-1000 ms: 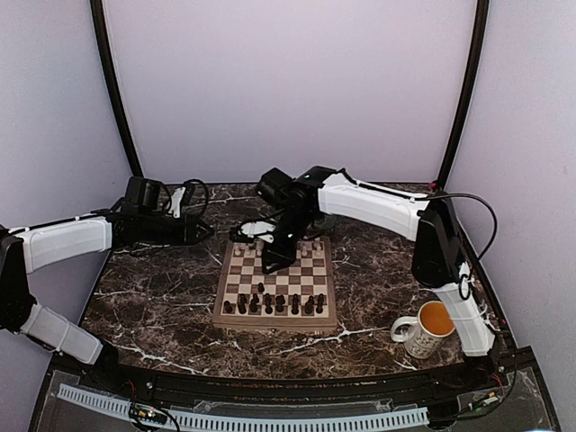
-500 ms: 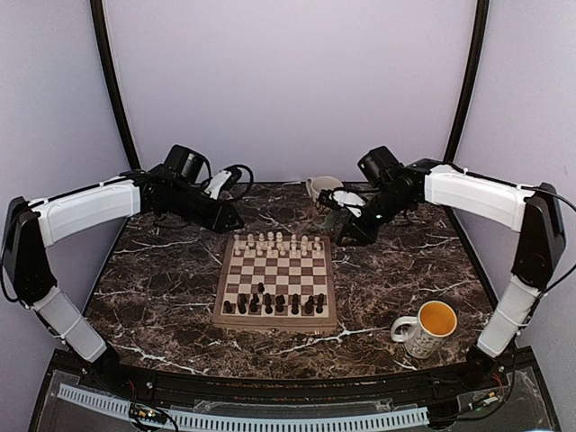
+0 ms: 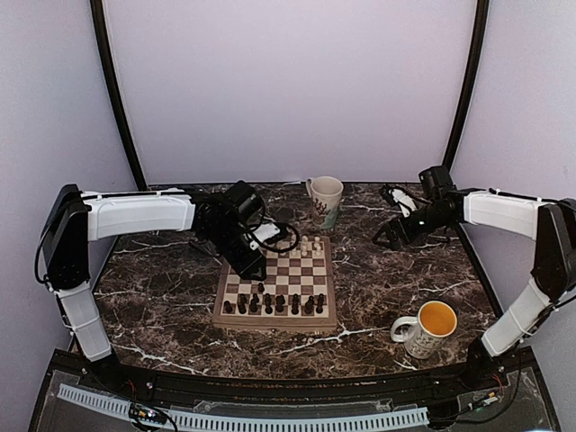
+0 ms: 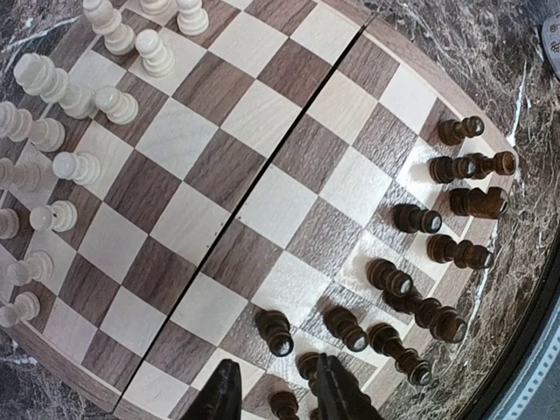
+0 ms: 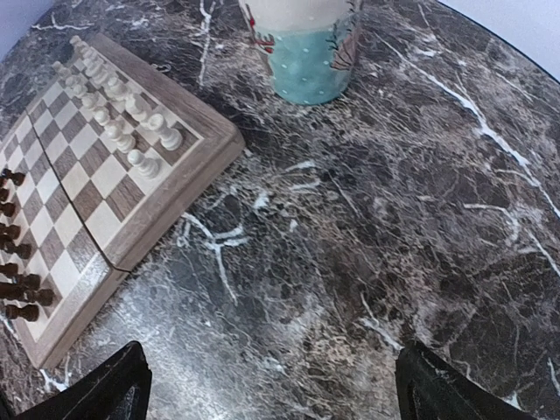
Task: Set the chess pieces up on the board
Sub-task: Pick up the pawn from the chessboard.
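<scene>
On the marble tabletop stand an orange-lined mug and, farther back, a patterned mug.

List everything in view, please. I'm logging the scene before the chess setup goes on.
board: one, tan and brown checks, middle of table
white pieces: many, exact count unclear, cream, board's far rows
dark pieces: many, brown-black, board's near rows, one ahead of the rest
far mug: one, cream with teal pattern, on table by board's far right corner
near mug: one, white, orange inside, table's front right
table: one, dark marble, white veins
left arm: one, white and black, reaching over board's far left corner
right arm: one, white and black, far right of table
left pincer: black, open, empty, above board
right pincer: black, wide open, empty, above table
</scene>
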Robot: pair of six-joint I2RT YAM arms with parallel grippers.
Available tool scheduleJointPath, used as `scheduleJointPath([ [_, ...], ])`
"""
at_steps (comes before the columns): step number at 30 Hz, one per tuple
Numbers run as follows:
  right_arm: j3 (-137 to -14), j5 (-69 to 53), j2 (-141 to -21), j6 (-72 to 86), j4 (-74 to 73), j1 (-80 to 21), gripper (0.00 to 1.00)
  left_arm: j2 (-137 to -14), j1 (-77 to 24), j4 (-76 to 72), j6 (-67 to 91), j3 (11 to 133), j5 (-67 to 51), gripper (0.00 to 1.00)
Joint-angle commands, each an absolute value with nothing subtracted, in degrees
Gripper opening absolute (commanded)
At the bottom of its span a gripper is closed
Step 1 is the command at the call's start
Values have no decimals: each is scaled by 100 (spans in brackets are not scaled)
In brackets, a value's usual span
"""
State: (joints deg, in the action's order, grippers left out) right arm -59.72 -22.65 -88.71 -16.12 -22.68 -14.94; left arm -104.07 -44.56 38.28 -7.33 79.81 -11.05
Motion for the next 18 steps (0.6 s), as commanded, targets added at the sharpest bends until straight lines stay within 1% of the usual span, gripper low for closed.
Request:
scheduleJointPath([
  [1,-5992,-3281,-9045,-1551,-1999,-1510,98,-10526,-4535,4177,-885,8252,-1006,32],
  [9,-6477,-4008,-9553,-1761,-2556,-1543,97,-10829,-4623,4210,-826,8357,-674,32],
  [12,-6513,-4030,-9604,-1794,-2600,-1594,100,-10907,-4632,4215,-818,8374,-660,32],
  [18,-6531,-3971,-9615,-1871,-2653,-1701,98,-11057,-4660,4185,-800,8359,-704,31],
])
